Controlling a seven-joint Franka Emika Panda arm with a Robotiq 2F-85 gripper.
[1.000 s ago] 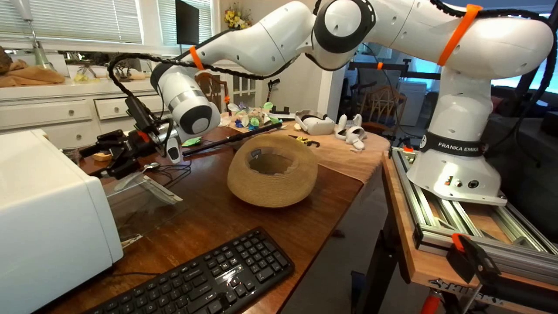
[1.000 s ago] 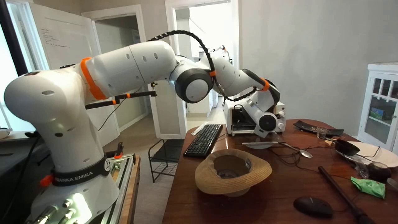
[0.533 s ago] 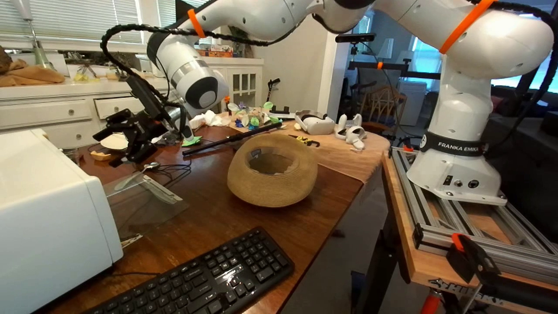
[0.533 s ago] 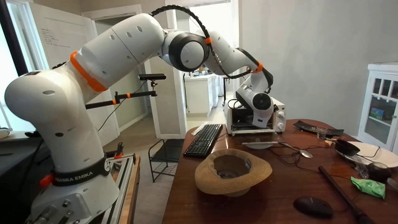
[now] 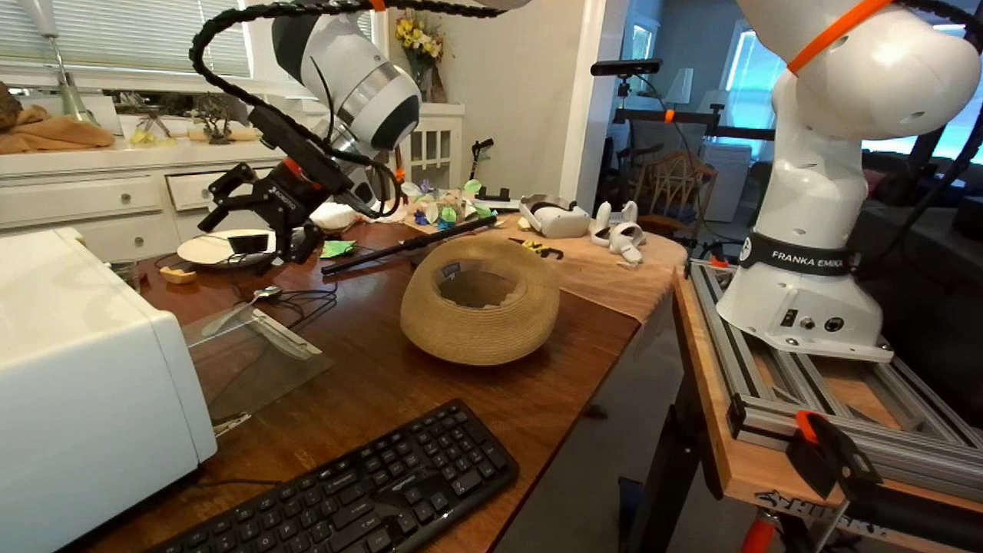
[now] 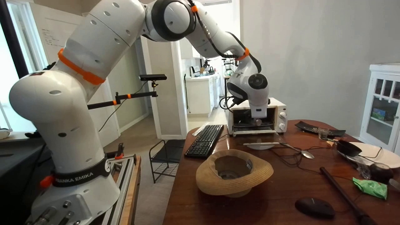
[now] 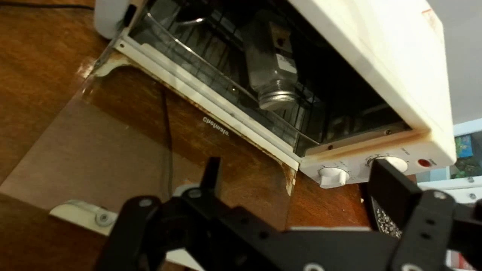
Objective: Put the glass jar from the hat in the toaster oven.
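step: placing, looks finished | tool (image 7: 300, 175): jaws spread, nothing between them | jar (image 7: 268, 62): ahead of tool, inside oven (image 7: 410, 49), lid (image 7: 279, 100) toward tool | hat (image 5: 480, 332): behind tool | next (judged): back tool off, clear of lowered door (image 7: 131, 150), jar untouched

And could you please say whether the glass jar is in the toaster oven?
In: the wrist view shows it inside.

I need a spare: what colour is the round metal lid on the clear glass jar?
The round metal lid is silver, clearest in the wrist view.
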